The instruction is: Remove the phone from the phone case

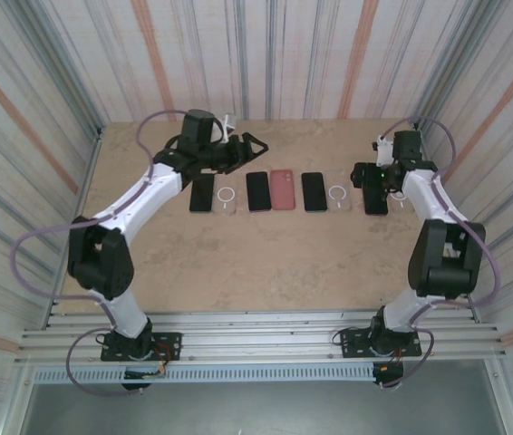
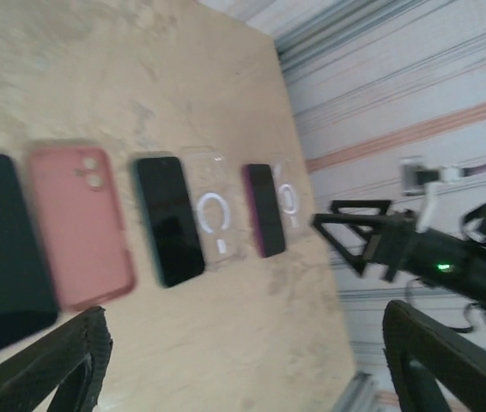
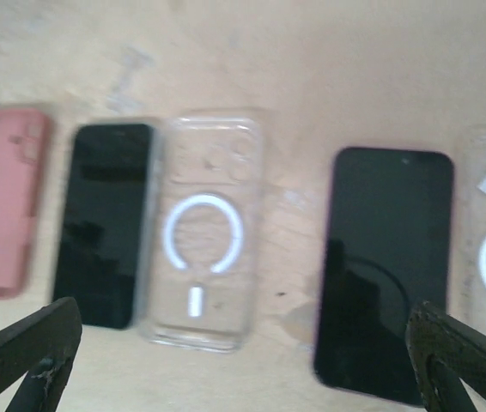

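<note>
In the overhead view the left gripper (image 1: 258,147) hangs over the upper left part of a row of items, its fingers spread and holding nothing. The row crosses the table a little above its middle, and each piece has its long axis running up and down the frame. From the left come a black phone (image 1: 202,192), a clear case (image 1: 226,198), a second black phone (image 1: 257,190), a pink case (image 1: 282,189), a third black phone (image 1: 314,191), another clear case (image 1: 338,195), then the rightmost phone (image 1: 375,201). The right gripper (image 1: 367,177) sits directly over that last one, right of centre in the frame, so the right arm is much the nearer.

In the right wrist view the rightmost phone lies at lower right, between the parted, empty fingers (image 3: 28,352) and closer to the right-hand one. Its long axis points up the frame. It is dark and glossy, screen up, with a thin rim tinged magenta. I judge that rim to be the phone's own frame, though blur leaves this unsure.
</note>
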